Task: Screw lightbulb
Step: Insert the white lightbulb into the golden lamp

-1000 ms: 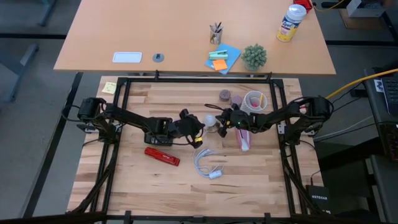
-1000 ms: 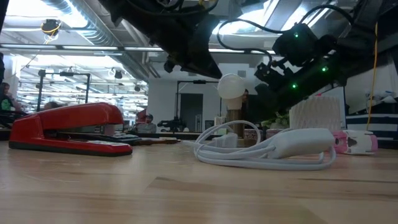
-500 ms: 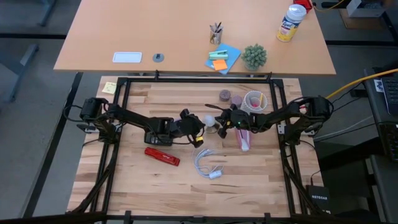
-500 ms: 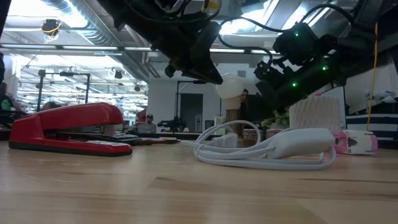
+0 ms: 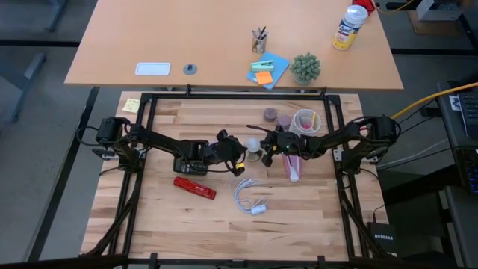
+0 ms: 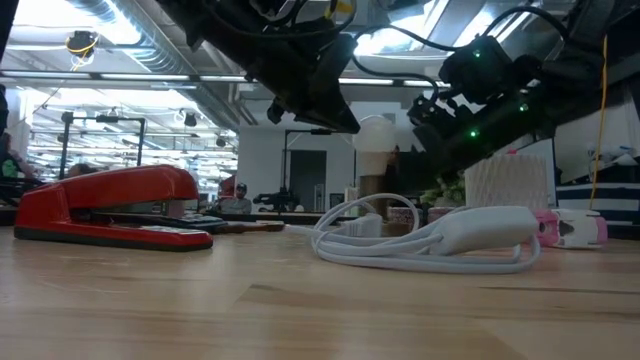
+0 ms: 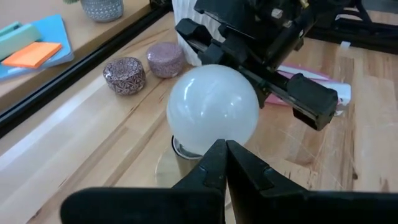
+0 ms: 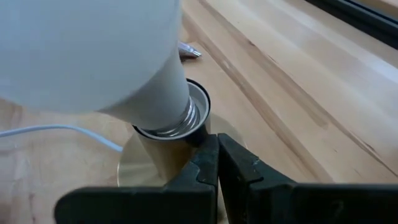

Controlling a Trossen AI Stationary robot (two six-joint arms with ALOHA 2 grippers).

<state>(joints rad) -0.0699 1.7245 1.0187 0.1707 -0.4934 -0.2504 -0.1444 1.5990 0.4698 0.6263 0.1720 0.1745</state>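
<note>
Lightbulb (image 7: 212, 109) sits tilted in the socket (image 8: 163, 144) near table centre, screw end in the socket mouth, between both arms. Left gripper (image 7: 224, 163) has its fingers pressed together with nothing between them, tips just at the bulb's glass; right gripper (image 8: 216, 157) is likewise clenched empty, tips against the socket wall. Red stapler (image 5: 195, 187) and white cable (image 5: 249, 200) lie nearby on the table (image 5: 164, 224).

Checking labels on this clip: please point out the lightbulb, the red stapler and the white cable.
lightbulb (image 7: 212, 110): left wrist view, middle of the white globe.
red stapler (image 6: 110, 195): low view, side of the red top arm.
white cable (image 5: 249, 199): high view, on the coiled loops near the plug.
</note>
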